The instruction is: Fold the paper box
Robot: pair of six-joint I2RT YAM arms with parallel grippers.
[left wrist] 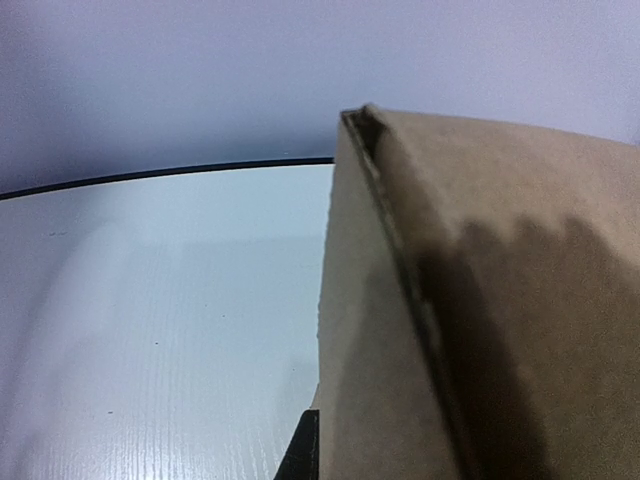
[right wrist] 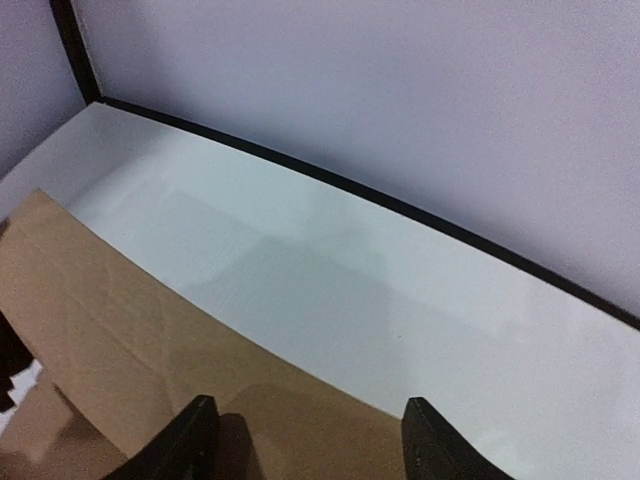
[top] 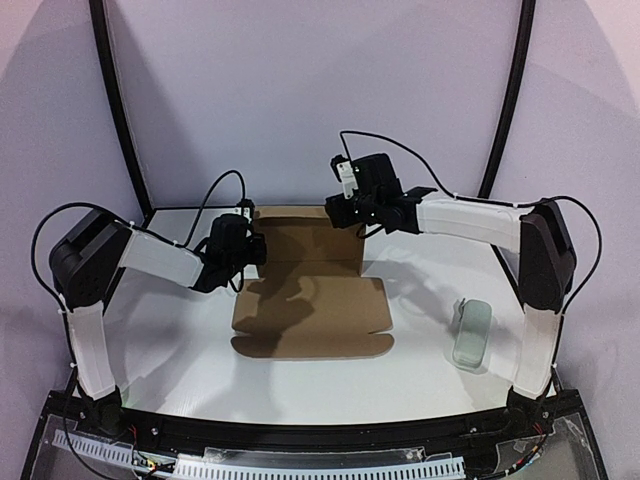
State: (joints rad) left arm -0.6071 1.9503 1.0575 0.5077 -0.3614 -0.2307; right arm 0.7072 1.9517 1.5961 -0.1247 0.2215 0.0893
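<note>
We saw the left arm [top: 150, 257] and the right arm [top: 470, 222] built alike of white shell links between bulky black joint housings [top: 85, 255], thin black cables [top: 372, 137] looping off each, and the right gripper's [right wrist: 310, 402] black fingers [right wrist: 190, 445].

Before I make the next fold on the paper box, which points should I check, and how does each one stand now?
1. Rear panel of the paper box stands upright: ok.
2. Front part of the sheet lies flat on the table: ok.
3. Right pincer is open, fingers apart at the panel's top edge: ok.
4. Left pincer grips the panel's left edge: cannot tell; its wrist view shows only one finger beside the cardboard.
5. Pale green case lies apart from the box, to the right: ok.
</note>
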